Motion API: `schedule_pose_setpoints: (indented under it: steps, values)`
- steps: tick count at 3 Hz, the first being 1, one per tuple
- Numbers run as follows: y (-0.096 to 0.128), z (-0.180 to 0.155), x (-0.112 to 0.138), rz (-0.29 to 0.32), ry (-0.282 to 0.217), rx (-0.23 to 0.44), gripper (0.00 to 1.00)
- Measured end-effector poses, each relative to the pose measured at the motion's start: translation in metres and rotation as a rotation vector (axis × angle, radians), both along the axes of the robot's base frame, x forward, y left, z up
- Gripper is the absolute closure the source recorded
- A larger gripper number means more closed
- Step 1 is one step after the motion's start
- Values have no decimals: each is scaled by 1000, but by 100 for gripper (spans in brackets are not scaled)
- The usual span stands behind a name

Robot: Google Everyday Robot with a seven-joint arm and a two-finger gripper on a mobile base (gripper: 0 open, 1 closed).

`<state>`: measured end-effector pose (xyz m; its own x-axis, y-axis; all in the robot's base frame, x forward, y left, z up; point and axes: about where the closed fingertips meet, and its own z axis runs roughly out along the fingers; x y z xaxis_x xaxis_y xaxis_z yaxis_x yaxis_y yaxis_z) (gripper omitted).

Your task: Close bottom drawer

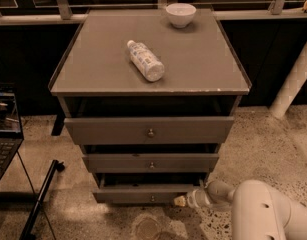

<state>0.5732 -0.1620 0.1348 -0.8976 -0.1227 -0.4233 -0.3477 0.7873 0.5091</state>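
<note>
The bottom drawer (143, 196) is the lowest, slimmest grey-brown front of the three, with a small round knob (152, 199) at its centre. It stands pulled out, a dark gap showing above its front. My gripper (180, 201) reaches in from the lower right at floor height, its tip against the right part of the bottom drawer's front, just right of the knob. My white arm (253, 209) fills the lower right corner.
The middle drawer (151, 162) and the tall top drawer (149, 130) also stand out a little. A plastic bottle (145, 60) lies on the cabinet top and a white bowl (181, 14) stands at the back. A laptop (4, 134) on a stand is at left. A white post (293, 79) is at right.
</note>
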Motion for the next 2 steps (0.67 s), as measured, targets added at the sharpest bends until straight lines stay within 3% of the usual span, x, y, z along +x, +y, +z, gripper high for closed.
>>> schedule_pose_setpoints:
  steps: [1,2]
  values:
    - [2,1,6,7,-7,5,100]
    - [2,12,28,-14,-62,-11,100]
